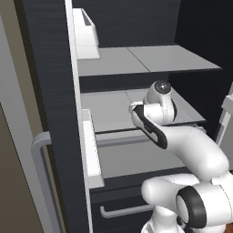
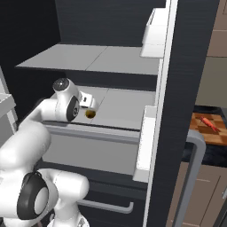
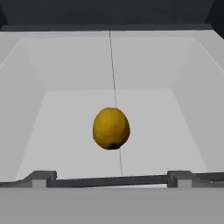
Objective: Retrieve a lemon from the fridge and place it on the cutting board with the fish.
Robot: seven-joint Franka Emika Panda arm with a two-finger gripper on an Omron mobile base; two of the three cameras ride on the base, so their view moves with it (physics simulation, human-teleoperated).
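Sitting on the light grey middle shelf (image 2: 119, 106) inside the open fridge (image 1: 50, 91), with the lemon (image 3: 111, 128) resting near the shelf's seam line, nearer the front lip than the back wall. Standing nearly upright in the hand view, long axis running up and down there, darker stem end pointing toward the lower edge. Showing as a small yellow-brown ball (image 2: 90, 114) in the right base view, just beyond the gripper (image 2: 88, 103). Reaching into the fridge at middle-shelf level, fingers (image 3: 43, 178) spread wide to either side and gripping nothing, lemon lying apart from them farther in. Hanging open on both sides, black doors with white inner bins (image 1: 86, 32) and a long grey bar handle (image 1: 41, 164). Running across the lower front, a drawer with its own grey handle (image 2: 106, 206). Lying far right past the door on a dark counter (image 2: 208, 153), the orange-brown cutting board (image 2: 219, 133) carrying the reddish fish (image 2: 208, 123). Flanking the fridge, beige cabinets (image 2: 217, 31). Showing no readable writing or labels anywhere.
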